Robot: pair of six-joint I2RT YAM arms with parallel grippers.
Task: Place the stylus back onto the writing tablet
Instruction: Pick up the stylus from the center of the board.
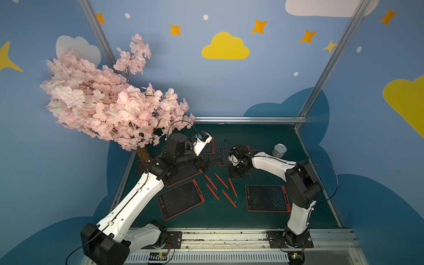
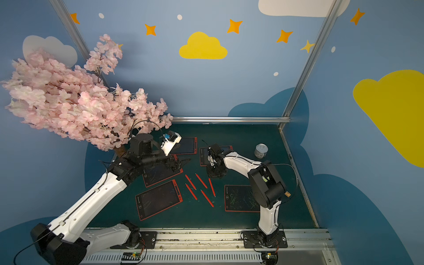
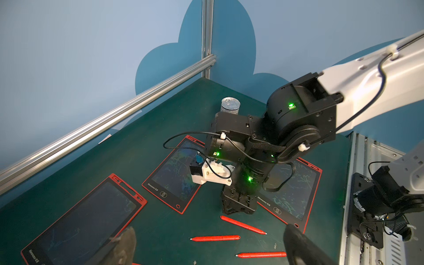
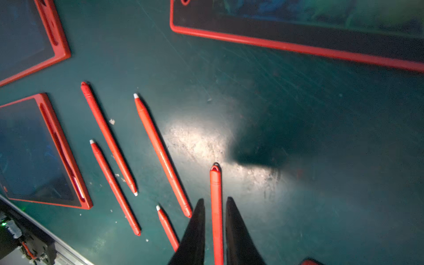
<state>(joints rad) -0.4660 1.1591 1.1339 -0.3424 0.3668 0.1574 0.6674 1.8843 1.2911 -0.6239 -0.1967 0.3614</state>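
Several red styluses lie loose on the green table, between several red-framed writing tablets. My right gripper (image 4: 214, 199) points down at the rightmost stylus (image 4: 215, 183), which lies between its two black fingers with a thin gap on each side; the jaws are narrow but open. In both top views this gripper (image 1: 238, 175) stands over that stylus's far end (image 1: 232, 187). The nearest tablet (image 1: 267, 198) lies front right. My left gripper (image 3: 212, 238) hovers wide open and holds nothing, above other styluses (image 3: 215, 238), near mid-table (image 1: 207, 166).
A pink blossom tree (image 1: 110, 103) overhangs the back left corner. A silver can (image 1: 280, 150) stands at the back right. Another tablet (image 1: 180, 199) lies front left, one more (image 1: 223, 156) behind my right wrist. An aluminium rail (image 1: 250, 119) bounds the far edge.
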